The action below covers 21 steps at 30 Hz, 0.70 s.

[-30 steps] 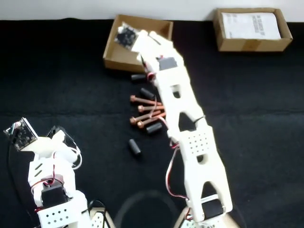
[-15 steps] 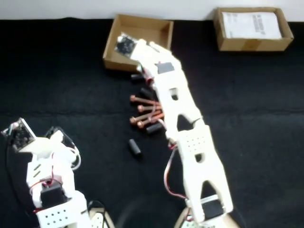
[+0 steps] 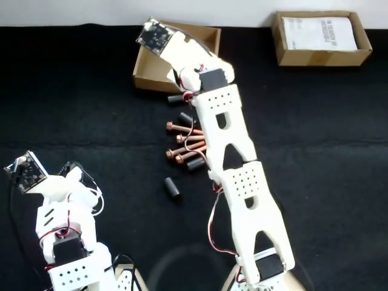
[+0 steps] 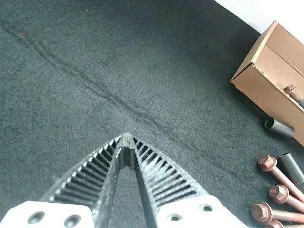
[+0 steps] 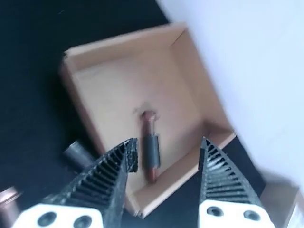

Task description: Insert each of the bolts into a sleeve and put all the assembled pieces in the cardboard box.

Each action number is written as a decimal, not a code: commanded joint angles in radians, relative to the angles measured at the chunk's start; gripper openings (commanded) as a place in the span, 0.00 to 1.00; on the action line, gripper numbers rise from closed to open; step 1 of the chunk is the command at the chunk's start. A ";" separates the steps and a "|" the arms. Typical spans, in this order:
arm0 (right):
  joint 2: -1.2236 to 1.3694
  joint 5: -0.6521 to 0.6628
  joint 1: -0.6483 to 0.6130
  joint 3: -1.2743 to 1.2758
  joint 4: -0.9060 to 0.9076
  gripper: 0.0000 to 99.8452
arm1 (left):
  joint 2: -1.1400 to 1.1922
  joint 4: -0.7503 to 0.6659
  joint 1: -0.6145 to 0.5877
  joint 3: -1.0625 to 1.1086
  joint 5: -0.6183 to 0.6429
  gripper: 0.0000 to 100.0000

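Observation:
The cardboard box (image 3: 144,74) sits at the table's far edge, and my right arm's wrist (image 3: 182,53) hangs over it. My right gripper (image 5: 167,142) is open above the box floor (image 5: 114,85), where one bolt in a black sleeve (image 5: 150,148) lies. Several copper bolts (image 3: 185,143) lie in a bunch on the black mat in front of the box, with loose black sleeves (image 3: 187,119) around them. One sleeve (image 3: 172,188) lies apart, nearer me. My left gripper (image 4: 126,138) is shut and empty, low over bare mat at the near left.
A second cardboard box (image 3: 285,51) holding a white sheet stands at the far right. The right arm (image 3: 242,182) stretches across the middle of the mat beside the bolts. Open mat spreads to the left and right of the pile.
The right wrist has lifted and tipped back over the box, towards its far left corner. The left arm has barely shifted.

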 commanded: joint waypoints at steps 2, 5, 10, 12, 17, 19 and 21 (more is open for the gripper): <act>-0.108 -0.087 -0.031 -0.131 0.251 0.18 | -0.013 -0.005 -0.005 0.016 -0.002 0.01; -0.168 -0.192 -0.058 -0.127 0.360 0.18 | -0.013 -0.005 -0.005 0.016 -0.002 0.01; -0.206 -0.304 -0.074 -0.122 0.424 0.18 | -0.013 -0.005 -0.005 0.016 -0.002 0.01; -0.220 -0.336 -0.076 -0.084 0.424 0.18 | -0.013 -0.005 -0.004 0.016 -0.002 0.01; -0.400 -0.371 -0.119 0.272 0.424 0.18 | -0.012 -0.005 -0.004 0.016 -0.002 0.01; -0.510 -0.370 -0.153 0.449 0.423 0.18 | -0.012 -0.005 -0.004 0.016 -0.002 0.01; -0.616 -0.368 -0.179 0.615 0.421 0.18 | -0.012 -0.005 0.004 0.016 -0.003 0.01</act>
